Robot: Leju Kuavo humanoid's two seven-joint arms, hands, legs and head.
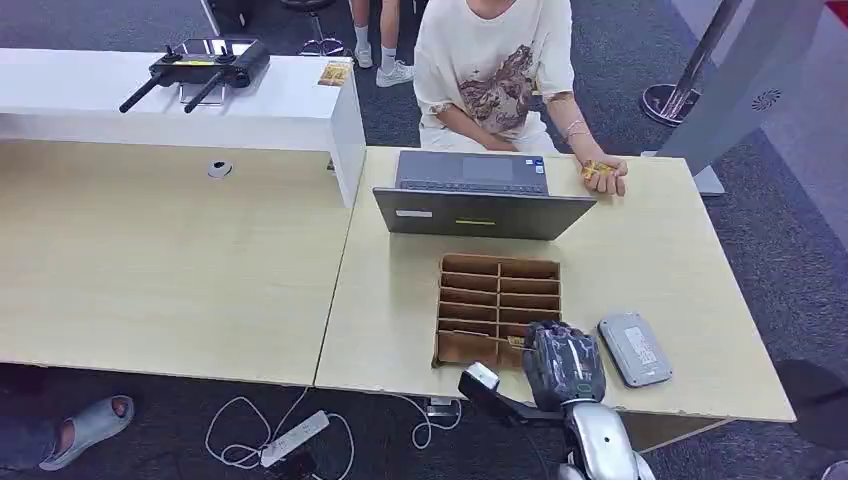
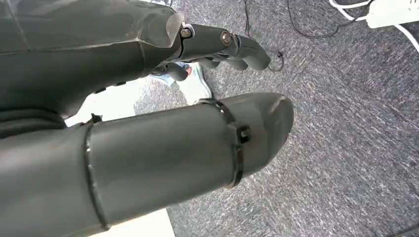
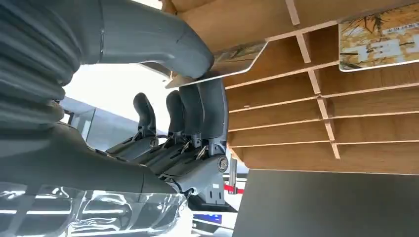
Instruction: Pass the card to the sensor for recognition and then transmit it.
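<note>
My right hand (image 1: pixel 563 365) is at the near right corner of the brown slotted card holder (image 1: pixel 497 290) on the light wood table. In the right wrist view the thumb and fingers (image 3: pixel 197 106) pinch a printed card (image 3: pixel 240 55) at the holder's (image 3: pixel 296 98) edge. A second card (image 3: pixel 379 42) stands in a neighbouring slot. The grey sensor (image 1: pixel 634 349) lies flat just right of the hand. My left hand (image 2: pixel 207 44) hangs over the carpet, its fingers apart and holding nothing.
A dark laptop (image 1: pixel 480 200) stands behind the holder. Across the table sits a person (image 1: pixel 495 70) whose hand holds a yellow card (image 1: pixel 598 172). A white counter on the left carries a remote controller (image 1: pixel 205 65). A power strip (image 1: pixel 293 438) and cables lie on the floor.
</note>
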